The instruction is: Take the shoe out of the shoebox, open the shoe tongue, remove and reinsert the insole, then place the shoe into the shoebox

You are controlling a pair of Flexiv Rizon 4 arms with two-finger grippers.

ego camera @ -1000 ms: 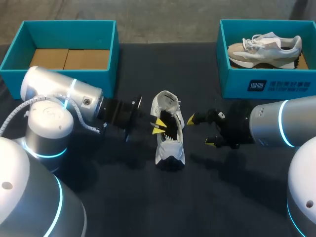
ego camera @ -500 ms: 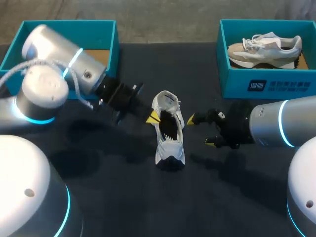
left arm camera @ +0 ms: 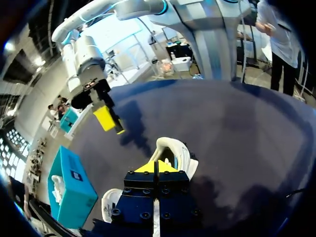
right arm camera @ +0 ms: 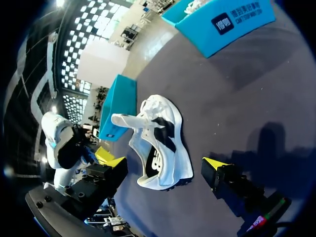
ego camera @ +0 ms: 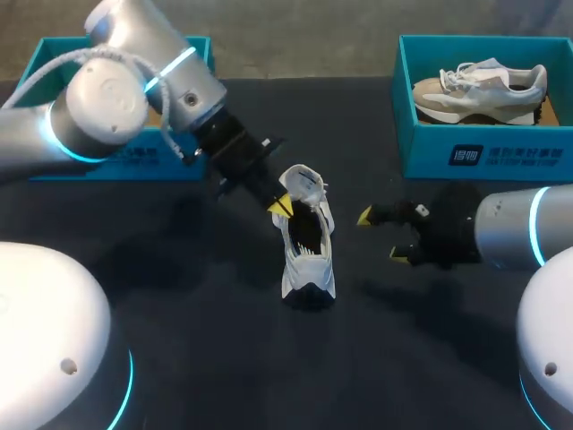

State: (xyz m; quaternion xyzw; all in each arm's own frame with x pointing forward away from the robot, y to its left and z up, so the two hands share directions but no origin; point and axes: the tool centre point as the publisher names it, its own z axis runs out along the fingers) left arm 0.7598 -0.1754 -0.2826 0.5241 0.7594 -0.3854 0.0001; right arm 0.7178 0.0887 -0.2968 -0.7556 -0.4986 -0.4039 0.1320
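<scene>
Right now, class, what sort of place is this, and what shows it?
Probably a robotics test bench: left arm and right arm over a dark table, a white shoe between them, two teal shoeboxes.

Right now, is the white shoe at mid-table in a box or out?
Out: the shoe stands on the table, no box around it.

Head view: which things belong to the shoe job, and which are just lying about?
Job: white shoe, left shoebox, left claw, right claw.
Lying about: right shoebox, beige sneaker inside it.
</scene>
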